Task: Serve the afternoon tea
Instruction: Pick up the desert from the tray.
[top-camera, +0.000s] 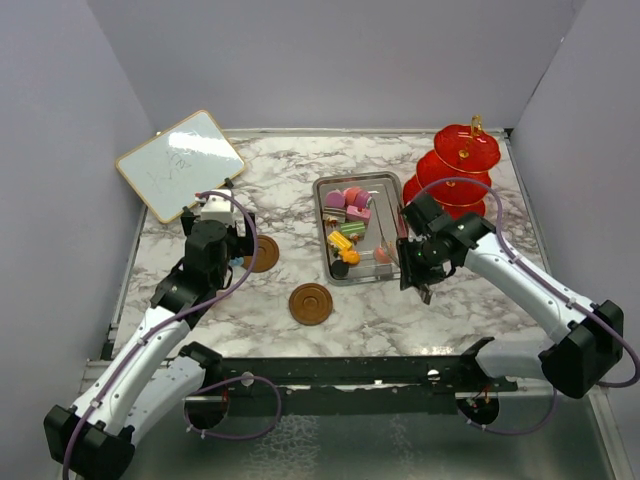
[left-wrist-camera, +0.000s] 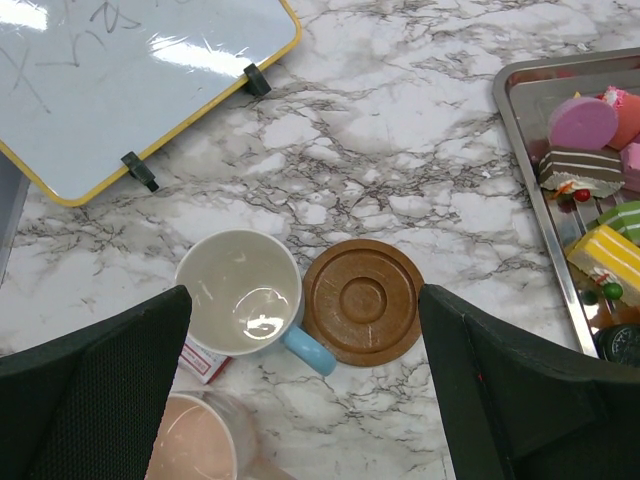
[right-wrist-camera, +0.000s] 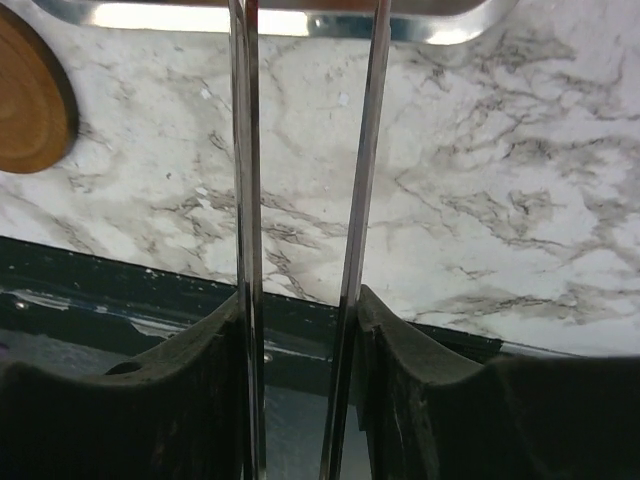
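— Right tool (right-wrist-camera: 300, 320) status?
— Clenched on metal tongs (right-wrist-camera: 243, 150), low over the worktop (right-wrist-camera: 500, 200) beside the tray (top-camera: 318, 220).
— Left tool (left-wrist-camera: 302, 300)?
— Released, jaws wide above blue cup (left-wrist-camera: 240, 290), pink cup (left-wrist-camera: 195, 445) and saucer (left-wrist-camera: 362, 302). Cake pieces (top-camera: 348, 225) lie in the tray; red stand (top-camera: 462, 165) stands at the far right corner

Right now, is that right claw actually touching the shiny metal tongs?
Touching. In the right wrist view, the right gripper's two black fingers press against the outer sides of the tongs' steel arms.
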